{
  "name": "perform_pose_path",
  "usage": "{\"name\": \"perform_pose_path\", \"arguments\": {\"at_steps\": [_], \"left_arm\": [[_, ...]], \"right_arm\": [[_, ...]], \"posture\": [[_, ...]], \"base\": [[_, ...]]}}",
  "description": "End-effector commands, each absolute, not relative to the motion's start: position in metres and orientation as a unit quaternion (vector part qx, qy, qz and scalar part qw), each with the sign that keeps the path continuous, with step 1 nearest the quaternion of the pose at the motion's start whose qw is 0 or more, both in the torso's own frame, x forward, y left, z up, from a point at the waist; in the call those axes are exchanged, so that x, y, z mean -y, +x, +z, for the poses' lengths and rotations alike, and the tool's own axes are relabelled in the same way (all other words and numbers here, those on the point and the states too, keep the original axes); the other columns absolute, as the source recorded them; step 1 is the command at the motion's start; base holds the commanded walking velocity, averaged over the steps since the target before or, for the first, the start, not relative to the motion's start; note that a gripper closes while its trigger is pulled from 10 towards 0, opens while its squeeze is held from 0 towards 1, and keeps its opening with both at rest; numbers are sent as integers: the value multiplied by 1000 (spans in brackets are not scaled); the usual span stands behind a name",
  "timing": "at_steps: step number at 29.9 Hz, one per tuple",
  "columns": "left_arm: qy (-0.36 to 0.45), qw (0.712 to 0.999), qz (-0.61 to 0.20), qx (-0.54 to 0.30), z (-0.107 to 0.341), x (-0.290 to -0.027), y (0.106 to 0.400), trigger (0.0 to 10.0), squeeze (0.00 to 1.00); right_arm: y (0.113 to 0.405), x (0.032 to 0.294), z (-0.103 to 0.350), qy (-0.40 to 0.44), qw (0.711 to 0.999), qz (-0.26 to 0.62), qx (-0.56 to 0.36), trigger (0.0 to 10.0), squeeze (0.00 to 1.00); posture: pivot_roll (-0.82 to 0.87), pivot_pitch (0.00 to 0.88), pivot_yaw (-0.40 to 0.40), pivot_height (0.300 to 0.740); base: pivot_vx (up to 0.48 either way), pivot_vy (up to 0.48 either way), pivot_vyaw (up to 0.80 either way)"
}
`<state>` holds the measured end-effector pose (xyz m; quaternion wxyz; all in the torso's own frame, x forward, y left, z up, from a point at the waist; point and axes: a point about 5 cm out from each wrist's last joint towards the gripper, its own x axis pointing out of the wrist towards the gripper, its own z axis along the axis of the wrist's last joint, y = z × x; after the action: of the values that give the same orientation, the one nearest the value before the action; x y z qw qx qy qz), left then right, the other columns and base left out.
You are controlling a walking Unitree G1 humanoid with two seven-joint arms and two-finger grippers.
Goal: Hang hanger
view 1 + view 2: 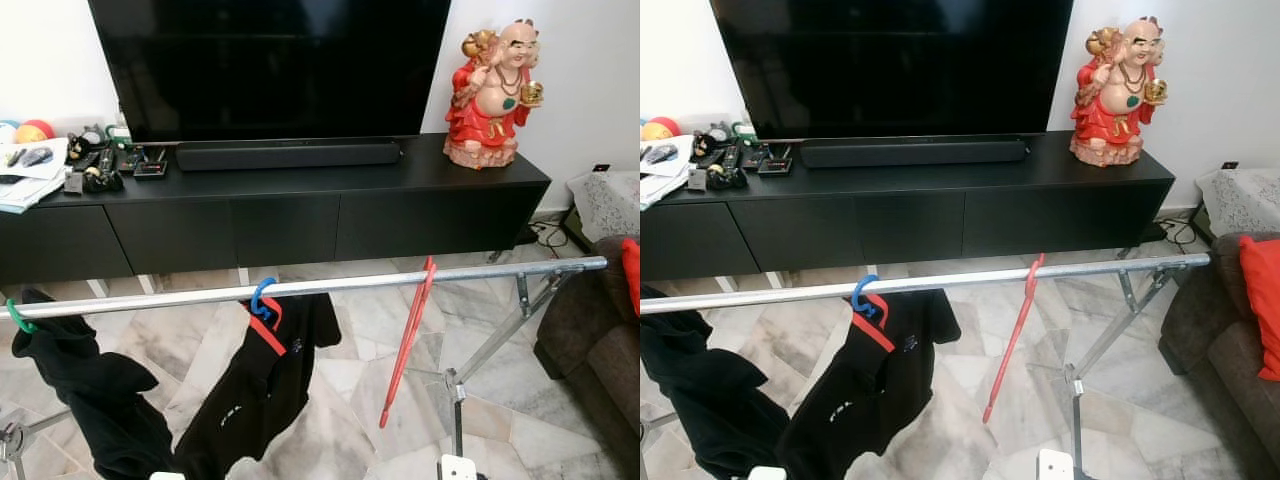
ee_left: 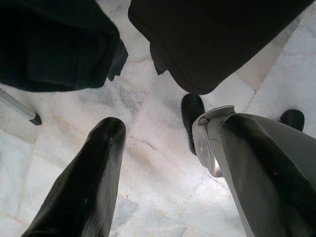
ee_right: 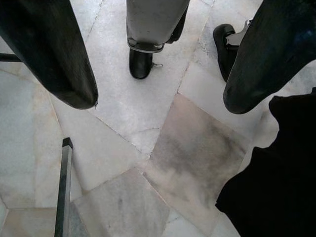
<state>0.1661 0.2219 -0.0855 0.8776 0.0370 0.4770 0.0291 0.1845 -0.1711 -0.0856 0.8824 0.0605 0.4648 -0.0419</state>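
1. a long silver metal drying-rack rail (image 1: 400, 281) runs across the middle of the frame from the left edge to centre right, on angled metal legs over a pale marble tile floor (image 1: 360, 330).
2. a thin red plastic hanger (image 1: 408, 340) hangs hooked on the rail, right of centre, tilted, its lower end free in the air.
3. a black shirt with red collar trim (image 1: 262, 385) hangs from a blue hanger hook (image 1: 261, 297) on the rail, left of centre; a second black garment (image 1: 90, 400) hangs at lower left from a green hook (image 1: 17, 315).
4. left tool (image 2: 163, 163): two black fingers spread wide apart, holding nothing, pointing down at the floor below the black garments.
5. right tool (image 3: 158, 98): fingers likewise wide apart and empty, above the floor.
6. background: a low black tv cabinet (image 1: 300, 215) carries a large black television (image 1: 270, 60), a black soundbar (image 1: 288, 154) and, at upper right, a red and gold laughing buddha statue (image 1: 497, 95).
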Motion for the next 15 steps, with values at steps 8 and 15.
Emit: {"name": "perform_pose_path", "arguments": {"at_steps": [8, 15], "left_arm": [[38, 873, 31, -485, -87, -223, 164, 10000, 0], [-2, 875, 47, -482, -87, -228, 160, 10000, 0]], "right_arm": [[186, 172, -85, 57, 883, -41, -464, 10000, 0], [183, 167, -86, 76, 881, -30, -466, 10000, 0]], "posture": [[98, 0, -19, 740], [104, 0, -24, 740]], "base": [[0, 0, 0], [0, 0, 0]]}}
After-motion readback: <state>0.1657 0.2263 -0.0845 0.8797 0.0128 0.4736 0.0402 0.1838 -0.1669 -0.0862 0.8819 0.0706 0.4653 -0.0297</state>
